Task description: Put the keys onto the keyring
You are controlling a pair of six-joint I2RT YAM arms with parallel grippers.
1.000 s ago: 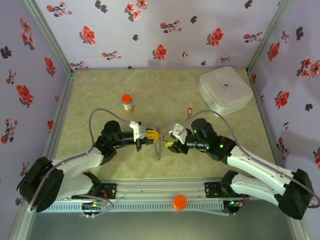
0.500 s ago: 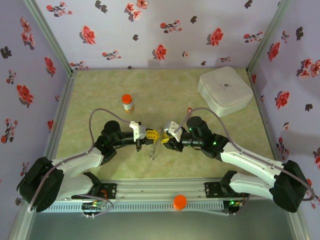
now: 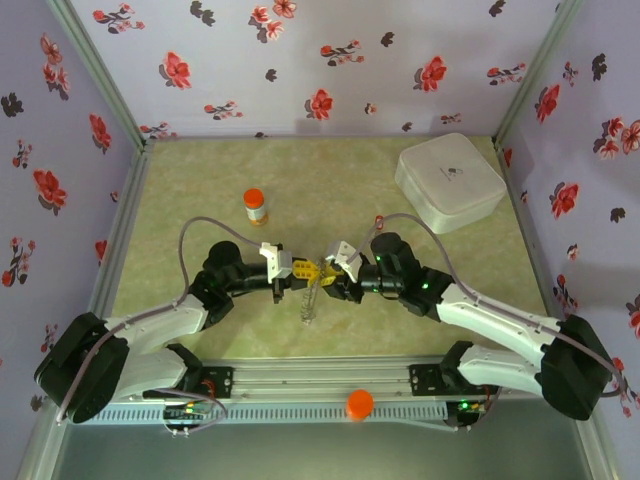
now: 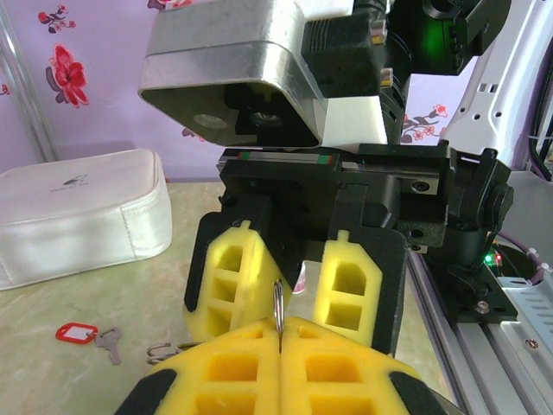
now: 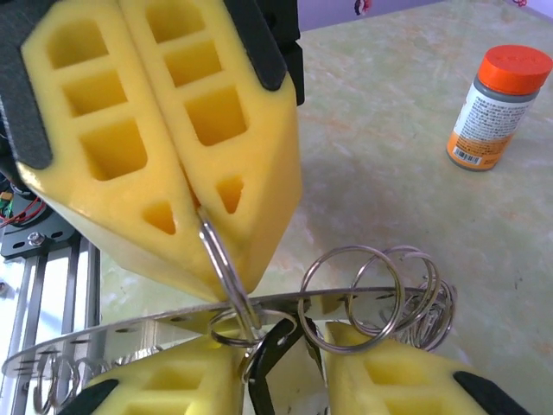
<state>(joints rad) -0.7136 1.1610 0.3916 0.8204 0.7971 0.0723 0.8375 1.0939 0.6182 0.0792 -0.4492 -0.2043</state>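
My left gripper [image 3: 307, 272] is shut on a small split ring [image 4: 278, 304] of the keyring [image 5: 363, 296] [image 3: 310, 302], a flat grey band strung with several silvery loops, which hangs edge-on below the grippers. My right gripper [image 3: 328, 277] faces it almost tip to tip. Between the right fingers [image 5: 390, 376] sits the dark tag with a white label [image 5: 275, 367] of one key; its loop touches the pinched split ring. The red-tagged key [image 3: 378, 221] lies on the table behind the right arm, also seen as the red tag [image 4: 76, 332].
An orange-capped bottle [image 3: 255, 207] stands behind the left arm. A white case [image 3: 450, 180] fills the back right corner. An orange cap [image 3: 359, 404] rests on the front rail. Flowered walls close three sides.
My right gripper has moved left and slightly back until it meets the left gripper's tips. The hanging keyring has swung a little. The left arm has held still.
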